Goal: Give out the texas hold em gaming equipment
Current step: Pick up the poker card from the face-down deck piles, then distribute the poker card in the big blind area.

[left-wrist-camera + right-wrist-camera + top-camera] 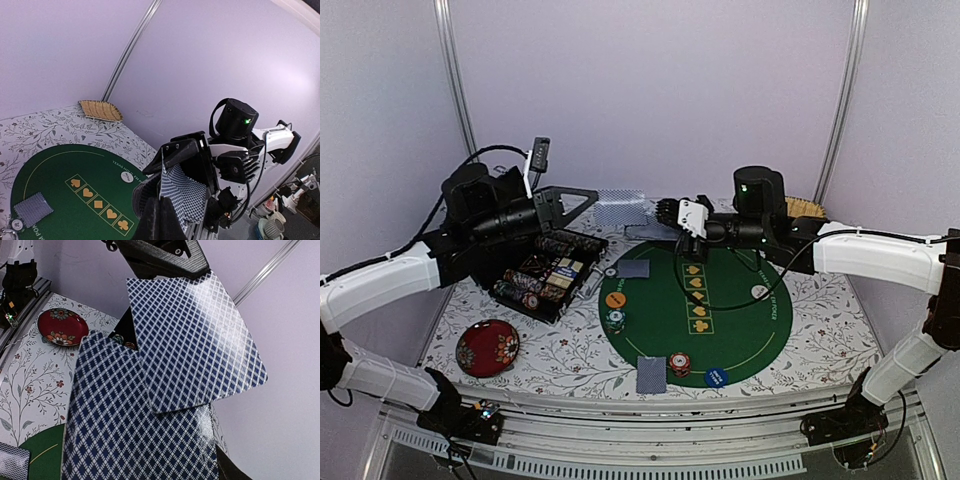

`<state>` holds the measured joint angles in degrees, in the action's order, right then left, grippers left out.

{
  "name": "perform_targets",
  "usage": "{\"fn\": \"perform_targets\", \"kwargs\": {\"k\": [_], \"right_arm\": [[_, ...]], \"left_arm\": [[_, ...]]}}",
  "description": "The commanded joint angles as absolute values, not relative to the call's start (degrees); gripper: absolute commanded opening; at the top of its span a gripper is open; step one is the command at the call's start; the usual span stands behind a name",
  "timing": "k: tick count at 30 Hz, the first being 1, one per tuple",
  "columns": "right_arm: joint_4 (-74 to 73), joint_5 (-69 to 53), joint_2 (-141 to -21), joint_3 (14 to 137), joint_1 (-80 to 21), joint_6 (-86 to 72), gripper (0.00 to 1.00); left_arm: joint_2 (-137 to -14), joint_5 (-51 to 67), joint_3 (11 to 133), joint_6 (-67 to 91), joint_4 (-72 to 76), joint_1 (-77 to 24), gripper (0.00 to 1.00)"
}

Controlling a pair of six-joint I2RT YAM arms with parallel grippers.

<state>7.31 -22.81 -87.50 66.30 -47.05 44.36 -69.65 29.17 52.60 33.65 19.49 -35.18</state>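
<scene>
Looks partly done, perhaps about half. Already laid on the green mat (740,330): a card (633,268) face down at the far left edge, with an orange disc (615,299) and a green chip stack (615,319) just on its near side; a second card (651,374) face down at the near edge, with a red chip stack (679,364) and a blue disc (716,377) just to its right; a white disc (759,292) toward the right edge, alone. No card or chips beside that white disc, and nothing along the far right of the mat; so probably more cards and chips still to deal there. Plenty of chips left in the black tray (594,250) on the left. Held in the air above the mat's far left edge: a single card, clamped between the closed fingers of the left gripper (590,199); right gripper (667,212) right at the card's free edge, fingers partly apart, holding a separate stack of cards. Judged to be mid hand-over, with the next card bound for an unserved spot.
</scene>
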Motion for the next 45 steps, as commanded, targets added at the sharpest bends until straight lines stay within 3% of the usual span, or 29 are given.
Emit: {"fn": "perform_targets", "kwargs": {"k": [1,24,30,40,45], "right_arm": [[7.8,-22.7,-87.6,65.4,-46.5,43.2,0.47],[7.7,-21.8,-83.6,61.9,-46.1,42.8,0.47],[7.7,-21.5,-82.0,60.2,-46.1,42.4,0.47],[7.7,-21.1,-80.2,57.9,-46.0,41.4,0.47],[7.5,-20.9,-79.7,57.6,-45.9,41.3,0.47]], "left_arm": [[-67.2,30.2,51.7,35.1,21.6,-32.9,0.00],[-64.5,27.3,48.1,33.9,17.9,-24.4,0.00],[-77.6,26.3,50.1,32.3,21.6,-24.3,0.00],[-109.3,33.9,66.5,31.6,25.3,-24.7,0.00],[-119.3,33.5,70.4,32.8,27.4,-25.0,0.00]]}}
